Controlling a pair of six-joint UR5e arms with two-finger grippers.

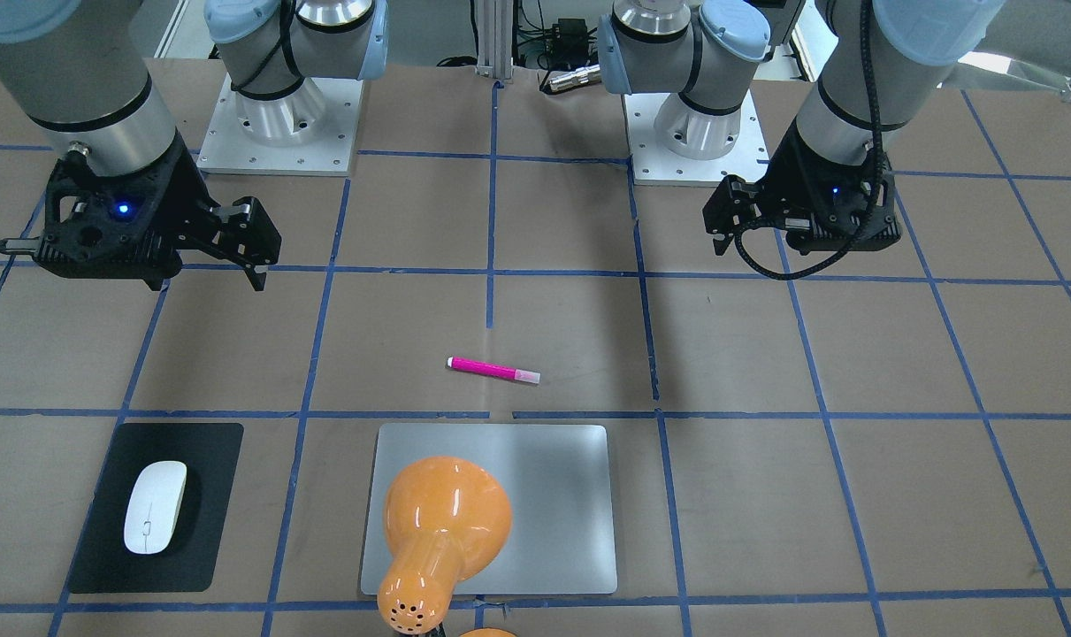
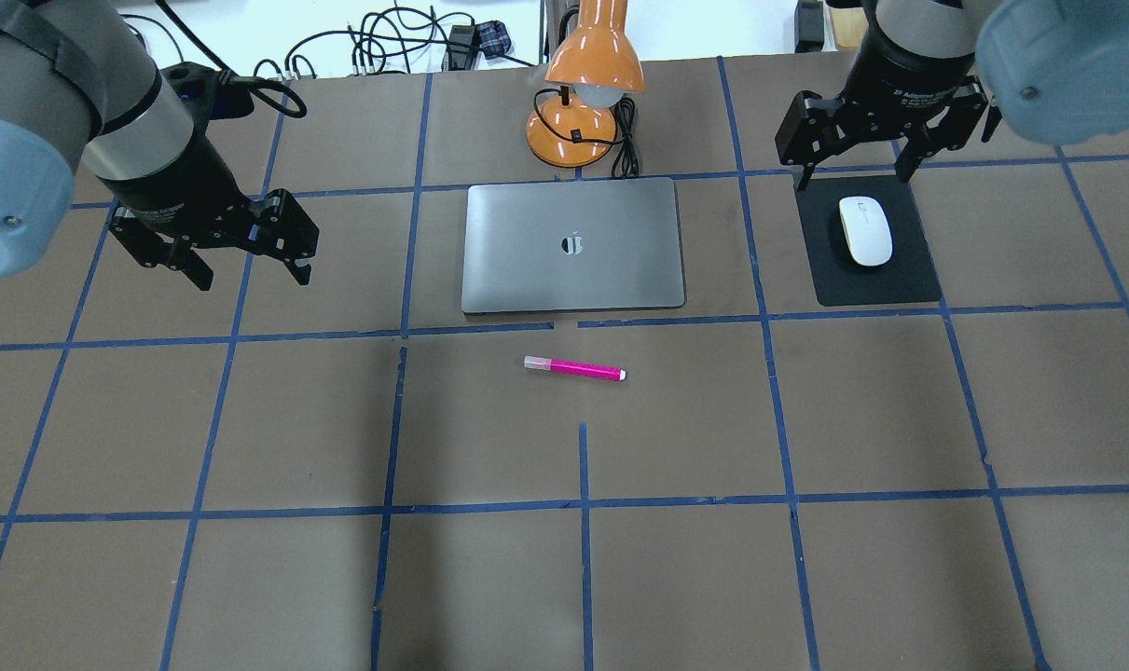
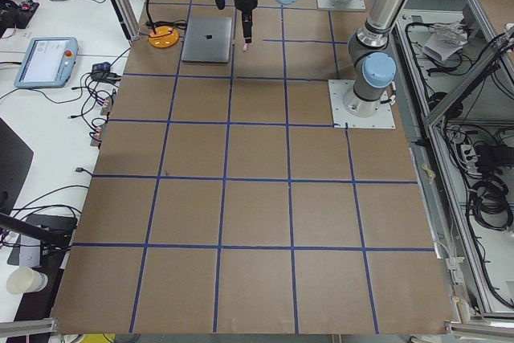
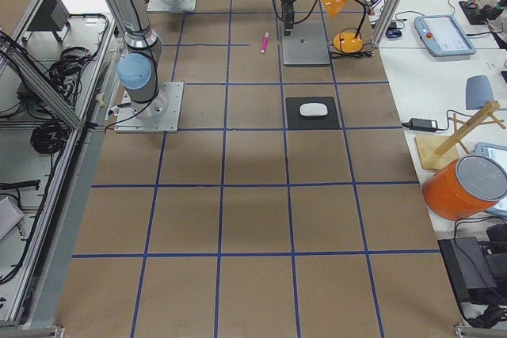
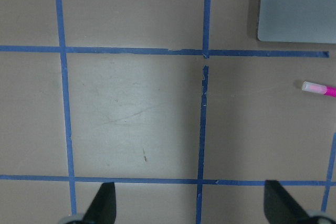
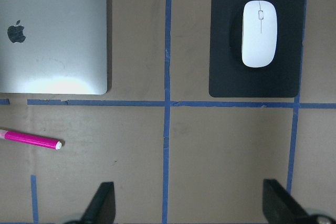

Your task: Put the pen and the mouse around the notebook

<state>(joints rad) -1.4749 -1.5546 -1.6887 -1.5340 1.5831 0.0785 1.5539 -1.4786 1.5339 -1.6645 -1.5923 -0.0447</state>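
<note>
The pink pen [image 2: 575, 369] lies flat on the brown table, just in front of the silver-grey notebook [image 2: 573, 244]; it also shows as the pen [image 1: 493, 370]. A white mouse [image 2: 865, 230] rests on a black mat [image 2: 909, 280] to the right of the notebook. My left gripper [image 2: 252, 270] hovers open to the left of the notebook, nothing between its fingers. Just short of the mat's near edge hangs my right gripper [image 2: 853, 172], open and empty. The right wrist view looks down on the mouse [image 6: 259, 33], the notebook [image 6: 52, 32] and the pen [image 6: 31, 140].
An orange desk lamp [image 2: 583, 84] stands behind the notebook, its shade [image 1: 447, 518] leaning over it. Blue tape lines grid the brown table. Cables lie along the far table edge behind the lamp.
</note>
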